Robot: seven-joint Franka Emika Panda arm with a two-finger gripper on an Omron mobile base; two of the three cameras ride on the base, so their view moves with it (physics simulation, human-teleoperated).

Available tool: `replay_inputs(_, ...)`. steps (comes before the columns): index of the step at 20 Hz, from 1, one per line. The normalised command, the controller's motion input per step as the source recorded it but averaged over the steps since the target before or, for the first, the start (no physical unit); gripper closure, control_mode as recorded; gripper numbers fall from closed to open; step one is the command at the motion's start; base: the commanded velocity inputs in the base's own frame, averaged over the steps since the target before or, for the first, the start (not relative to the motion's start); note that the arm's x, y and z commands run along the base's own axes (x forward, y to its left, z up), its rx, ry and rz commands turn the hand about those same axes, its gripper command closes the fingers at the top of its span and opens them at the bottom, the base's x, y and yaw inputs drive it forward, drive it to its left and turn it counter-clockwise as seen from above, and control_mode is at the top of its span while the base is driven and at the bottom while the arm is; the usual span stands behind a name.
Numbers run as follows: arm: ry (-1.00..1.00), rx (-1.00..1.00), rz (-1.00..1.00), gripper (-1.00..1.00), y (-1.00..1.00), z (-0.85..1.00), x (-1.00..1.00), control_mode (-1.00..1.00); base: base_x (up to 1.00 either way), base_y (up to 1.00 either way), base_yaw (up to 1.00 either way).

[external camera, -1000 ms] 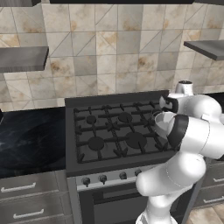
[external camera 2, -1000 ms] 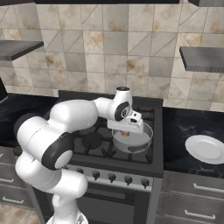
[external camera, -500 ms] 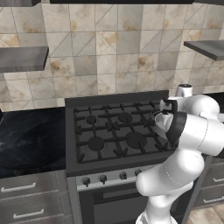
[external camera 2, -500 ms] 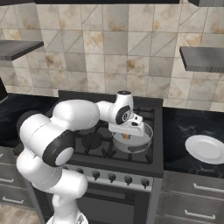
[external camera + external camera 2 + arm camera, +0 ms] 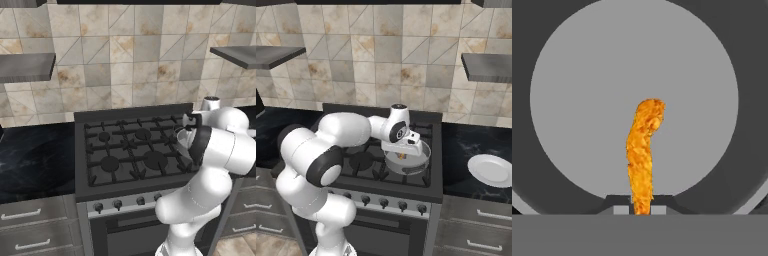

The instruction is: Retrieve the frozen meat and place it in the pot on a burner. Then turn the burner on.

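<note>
The frozen meat [image 5: 643,150] is a thin orange-yellow strip pinched at its lower end between my gripper's [image 5: 642,210] fingertips. Behind it lies the pale round inside of the pot [image 5: 582,100]. In the right base view the grey metal pot [image 5: 423,156] sits on the stove's front right burner. There my gripper [image 5: 401,154] points down into it, shut on the meat [image 5: 401,156], which hangs just above the pot's floor. From the left base view, the arm hides most of the pot [image 5: 182,136].
A black gas stove [image 5: 125,150] with several burners has a row of knobs [image 5: 383,202] along its front. A white plate [image 5: 491,170] lies on the dark counter to the right. Grey shelves [image 5: 488,67] hang on the tiled wall at both sides.
The hand has sunk a little lower into the pot, still holding the meat. The pot and base have stayed put.
</note>
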Motion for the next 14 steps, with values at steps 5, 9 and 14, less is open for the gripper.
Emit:
replay_inputs(5, 0.0, 0.0, 0.0, 1.0, 0.0, -0.12, 0.18, -1.0, 0.0, 0.0, 0.0)
replay_inputs(9, 0.0, 0.0, 0.0, 1.0, 0.0, -0.22, 0.14, -1.0, 0.0, 0.0, 0.0)
replay_inputs(14, 0.0, 0.0, 0.0, 1.0, 0.0, -0.09, 0.09, -1.0, 0.0, 0.0, 0.0)
